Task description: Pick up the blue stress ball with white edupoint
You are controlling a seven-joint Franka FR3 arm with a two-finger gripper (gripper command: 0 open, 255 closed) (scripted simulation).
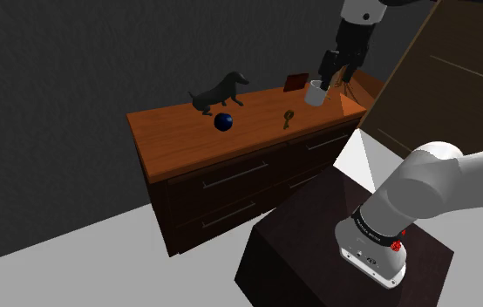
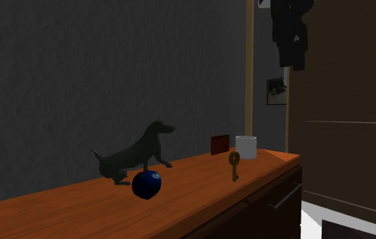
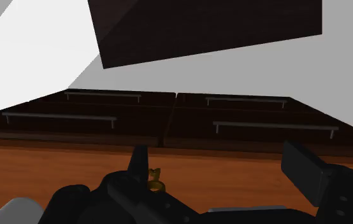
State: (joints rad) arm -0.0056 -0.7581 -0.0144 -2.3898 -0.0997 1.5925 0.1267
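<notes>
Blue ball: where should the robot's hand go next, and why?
Probably sideways toward the shoulder view's left, to above the blue ball. The open gripper hangs up by the white cup, and the ball sits apart, by the dog figure.

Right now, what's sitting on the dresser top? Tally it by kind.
Dark dog figurine: 1
Blue ball: 1
Golden key: 1
White cup: 1
Dark red block: 1
Total: 5

Dog figure (image 1: 218, 94) close behind blue ball (image 1: 223, 121)
</notes>
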